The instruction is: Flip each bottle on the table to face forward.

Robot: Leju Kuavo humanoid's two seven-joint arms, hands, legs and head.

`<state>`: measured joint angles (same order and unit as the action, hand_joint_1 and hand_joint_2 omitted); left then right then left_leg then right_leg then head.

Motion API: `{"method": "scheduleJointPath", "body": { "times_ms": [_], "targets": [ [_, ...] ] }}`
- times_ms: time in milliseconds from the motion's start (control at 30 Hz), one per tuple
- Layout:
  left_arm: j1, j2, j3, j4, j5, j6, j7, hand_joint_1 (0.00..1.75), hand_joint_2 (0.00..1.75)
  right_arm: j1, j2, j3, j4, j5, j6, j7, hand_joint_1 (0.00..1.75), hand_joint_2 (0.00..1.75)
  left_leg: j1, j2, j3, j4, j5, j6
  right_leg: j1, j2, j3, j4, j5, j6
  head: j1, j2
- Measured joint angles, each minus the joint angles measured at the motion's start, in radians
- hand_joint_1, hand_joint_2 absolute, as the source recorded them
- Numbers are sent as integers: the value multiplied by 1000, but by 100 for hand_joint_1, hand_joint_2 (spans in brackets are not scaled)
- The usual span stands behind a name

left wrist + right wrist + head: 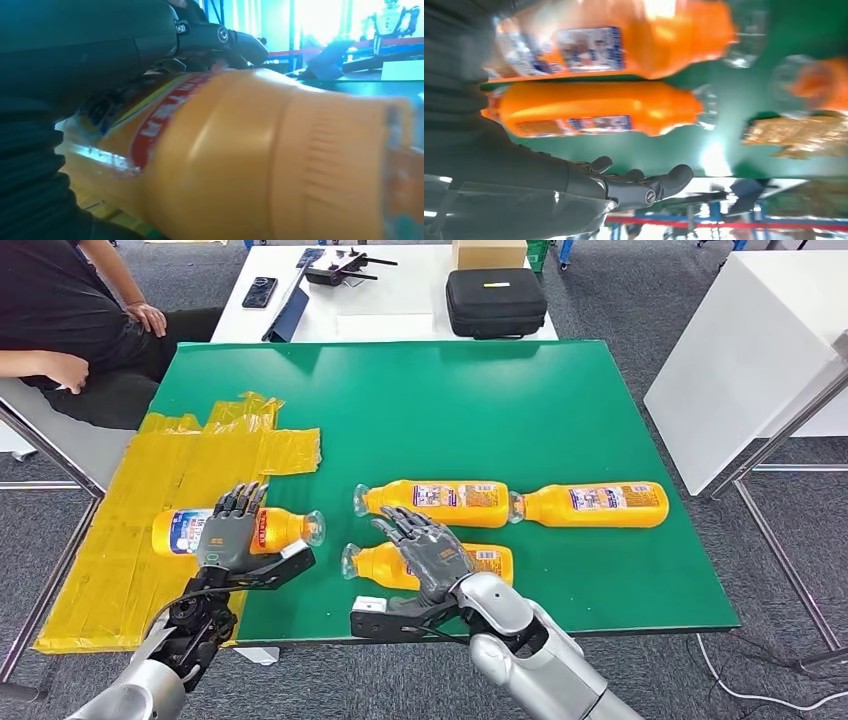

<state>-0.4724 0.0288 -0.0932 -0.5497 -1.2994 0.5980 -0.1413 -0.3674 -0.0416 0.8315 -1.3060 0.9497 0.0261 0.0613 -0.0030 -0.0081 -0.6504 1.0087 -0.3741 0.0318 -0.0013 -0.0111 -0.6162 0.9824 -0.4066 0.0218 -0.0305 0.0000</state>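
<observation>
We see four orange bottles lying on their sides on the green counter [560, 400], each with a clear cap and a printed label. The leftmost bottle [285, 529] lies half on the yellow taped patch [180, 470], cap pointing right; our left hand [230, 530] rests over its middle with fingers [240, 502] draped across the label, though we cannot tell how firmly they grip it. The near bottle [385, 566] lies by the counter's front edge, cap to the left; our right hand [428, 552] hovers over it with fingers [400, 525] spread apart and holding nothing. Just behind it lie the middle bottle [432, 502] and the far-right bottle [590, 505], end to end in a row, caps to the left. Bare green surface stretches behind the row and to its right. A person [60, 330] sits at the far left corner, and a black case [495, 300] sits on the white table beyond.
</observation>
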Motion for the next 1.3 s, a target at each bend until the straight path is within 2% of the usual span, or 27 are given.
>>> {"method": "scheduleJointPath", "body": {
  "times_ms": [133,267,567,800,1033,1300],
  "targets": [
    [32,4,13,-44,114,-27,-84,0,0,35,-20,-6,-6,87,-32,50,0,175,0,-1,0,0,0,0,0,0,1,0,0,0,0,0],
    [74,5,24,-123,228,-64,-156,0,0,57,-30,-22,-5,110,-35,66,0,175,-1,0,0,0,0,0,0,0,0,0,0,0,0,0],
    [216,3,56,-435,569,-189,-281,0,0,91,-40,-46,12,124,-6,91,0,175,0,0,-5,0,0,0,0,0,-5,0,0,0,0,0],
    [263,2,78,-576,638,-214,-307,0,0,96,-40,-52,22,127,-1,96,0,175,0,0,-7,0,0,0,0,0,-7,0,0,0,0,0],
    [346,-5,103,-762,824,-295,-368,0,0,117,-40,-73,36,157,-4,108,0,175,0,0,-9,0,0,0,0,0,-8,0,-1,0,0,0],
    [431,-24,106,-934,840,-323,-374,0,0,117,-32,-94,62,172,-12,117,0,175,0,0,-9,0,0,0,0,0,-9,0,-1,0,0,0]
  ]
}}
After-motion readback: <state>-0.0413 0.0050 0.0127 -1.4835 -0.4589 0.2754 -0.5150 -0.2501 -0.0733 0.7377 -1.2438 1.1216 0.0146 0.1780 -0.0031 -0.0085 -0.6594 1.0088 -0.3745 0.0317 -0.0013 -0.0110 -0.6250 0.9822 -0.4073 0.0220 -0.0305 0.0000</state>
